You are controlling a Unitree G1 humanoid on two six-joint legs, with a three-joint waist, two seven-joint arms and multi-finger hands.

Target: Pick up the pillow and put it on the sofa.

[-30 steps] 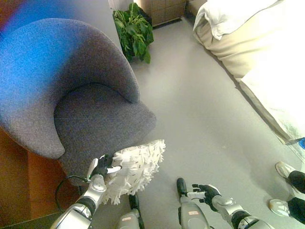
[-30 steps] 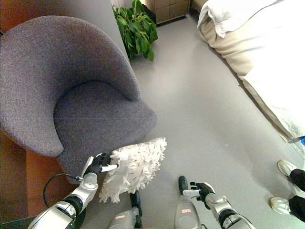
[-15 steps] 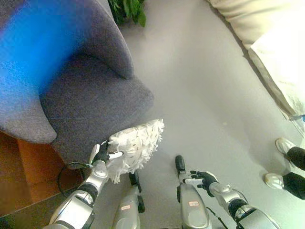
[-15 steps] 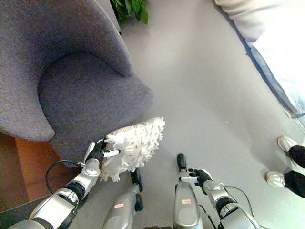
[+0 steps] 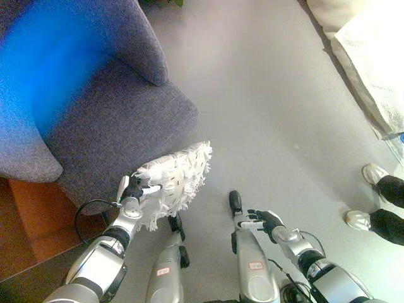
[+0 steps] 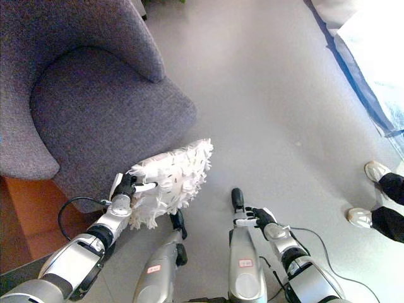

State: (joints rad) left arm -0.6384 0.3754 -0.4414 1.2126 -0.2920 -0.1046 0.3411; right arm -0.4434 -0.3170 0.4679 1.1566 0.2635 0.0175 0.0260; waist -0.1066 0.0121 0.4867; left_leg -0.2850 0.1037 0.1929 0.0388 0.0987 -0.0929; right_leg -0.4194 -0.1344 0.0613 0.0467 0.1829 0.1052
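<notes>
A white shaggy pillow [image 5: 175,180] hangs just in front of the grey round armchair [image 5: 101,113], at the front edge of its seat and above the floor. My left hand [image 5: 134,190] holds the pillow's left edge; it also shows in the right eye view [image 6: 128,187], with the pillow [image 6: 172,177] to its right. My right hand [image 5: 264,221] is low at the lower right with its fingers spread, holding nothing, well apart from the pillow.
A bed with white bedding [image 5: 379,69] runs along the right edge. A person's legs and shoes [image 5: 374,208] stand at the right. An orange-brown floor strip [image 5: 28,218] lies left of the chair. Grey floor [image 5: 265,113] stretches between chair and bed.
The camera has tilted down and moved closer to the chair. My left hand still holds the pillow, now slightly lower against the seat's front edge. The right hand stays low.
</notes>
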